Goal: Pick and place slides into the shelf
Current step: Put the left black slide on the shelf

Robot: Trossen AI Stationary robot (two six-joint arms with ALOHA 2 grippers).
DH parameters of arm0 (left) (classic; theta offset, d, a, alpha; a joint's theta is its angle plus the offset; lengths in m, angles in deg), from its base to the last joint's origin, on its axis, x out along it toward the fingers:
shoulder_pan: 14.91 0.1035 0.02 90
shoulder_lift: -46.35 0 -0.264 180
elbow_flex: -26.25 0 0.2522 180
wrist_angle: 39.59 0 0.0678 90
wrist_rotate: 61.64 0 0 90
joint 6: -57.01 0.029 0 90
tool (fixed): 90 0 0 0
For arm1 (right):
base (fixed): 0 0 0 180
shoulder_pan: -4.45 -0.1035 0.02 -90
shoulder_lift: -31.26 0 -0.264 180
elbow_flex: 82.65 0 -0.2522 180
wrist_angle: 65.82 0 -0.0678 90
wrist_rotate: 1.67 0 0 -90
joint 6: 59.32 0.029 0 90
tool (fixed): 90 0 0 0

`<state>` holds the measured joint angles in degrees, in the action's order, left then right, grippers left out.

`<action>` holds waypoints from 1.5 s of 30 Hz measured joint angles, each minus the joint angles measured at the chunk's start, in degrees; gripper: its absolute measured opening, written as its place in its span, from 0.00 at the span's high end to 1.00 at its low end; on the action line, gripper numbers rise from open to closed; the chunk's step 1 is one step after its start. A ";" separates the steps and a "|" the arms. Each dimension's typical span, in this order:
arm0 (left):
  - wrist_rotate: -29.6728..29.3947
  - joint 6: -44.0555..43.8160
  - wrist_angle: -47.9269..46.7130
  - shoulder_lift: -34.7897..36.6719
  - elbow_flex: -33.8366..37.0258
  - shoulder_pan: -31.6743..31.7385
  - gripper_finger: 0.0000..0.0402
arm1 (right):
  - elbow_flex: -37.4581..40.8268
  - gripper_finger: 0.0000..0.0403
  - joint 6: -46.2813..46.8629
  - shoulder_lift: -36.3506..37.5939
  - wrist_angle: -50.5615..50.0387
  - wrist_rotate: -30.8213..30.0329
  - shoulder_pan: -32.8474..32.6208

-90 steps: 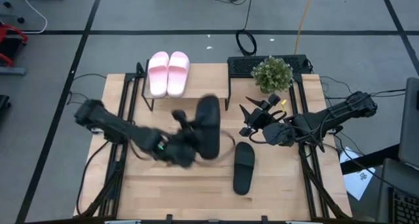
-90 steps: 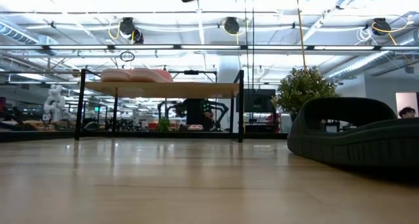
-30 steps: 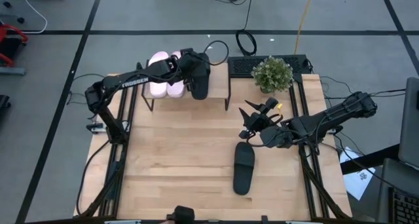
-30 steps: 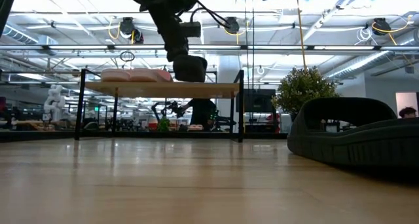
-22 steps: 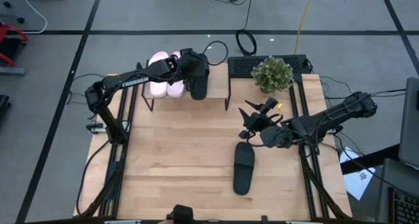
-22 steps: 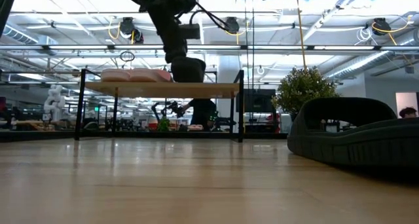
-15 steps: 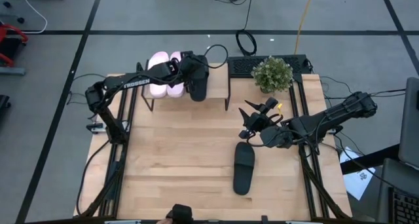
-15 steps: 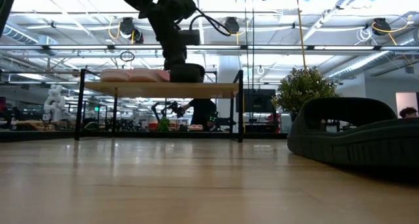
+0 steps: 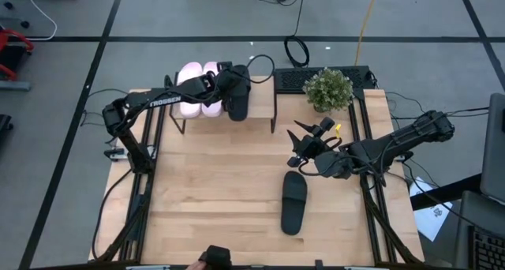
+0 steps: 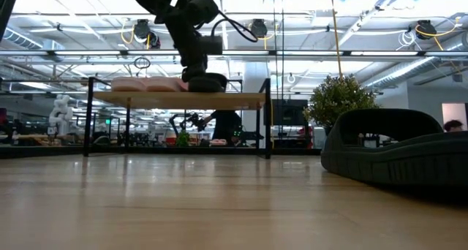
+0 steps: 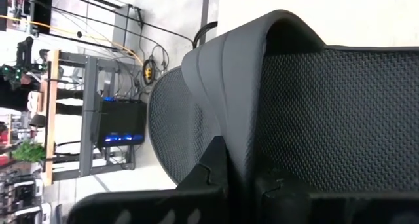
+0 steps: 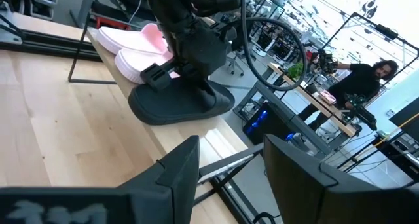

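On the shelf [image 9: 264,92]: pink slides [image 9: 197,86], one black slide [image 9: 239,100].
Left gripper [image 9: 229,84] pinches its strap; right gripper [image 9: 304,148] gapes empty.

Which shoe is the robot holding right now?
The black slide on the shelf, next to the pink pair. The left gripper is pinching its strap. The other black slide lies alone on the table.

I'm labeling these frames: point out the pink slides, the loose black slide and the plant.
pink slides [image 9: 197,96]: high view, straps.
loose black slide [image 9: 293,201]: high view, middle of its strap.
plant [image 9: 328,88]: high view, leaves.
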<state>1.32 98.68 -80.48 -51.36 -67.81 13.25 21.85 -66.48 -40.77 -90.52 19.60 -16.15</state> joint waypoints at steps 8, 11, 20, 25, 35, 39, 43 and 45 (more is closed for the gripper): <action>-1.61 0.67 -1.52 0.00 -0.01 -0.03 0.90 | 0.00 0.60 0.00 0.00 0.00 0.00 0.00; -1.86 0.62 -1.53 0.00 -0.02 -0.04 0.86 | 0.00 0.60 0.00 0.00 0.00 0.00 0.00; -3.21 0.61 -1.79 0.00 -0.02 -0.01 0.77 | 0.00 0.60 0.00 0.00 -0.02 0.00 0.00; -5.04 0.62 -1.82 0.00 -0.02 -0.56 0.73 | 0.01 0.60 0.00 0.00 -0.02 0.00 0.00; -8.10 2.76 -1.92 0.00 0.00 -1.00 0.69 | 0.02 0.60 0.00 0.00 -0.02 0.00 0.00; -8.12 2.71 -1.90 0.00 0.00 -1.00 0.69 | 0.02 0.60 0.00 0.00 -0.02 0.00 -0.01; -8.14 2.63 -1.76 0.00 0.01 -1.00 0.69 | 0.02 0.60 0.00 0.00 -0.03 0.00 -0.01; -8.18 2.21 -1.25 0.00 0.06 -1.00 0.69 | 0.02 0.60 0.00 0.00 -0.02 0.00 -0.01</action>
<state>-6.86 100.88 -81.73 -51.36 -67.75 12.25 21.88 -66.48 -40.77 -90.54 19.60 -16.16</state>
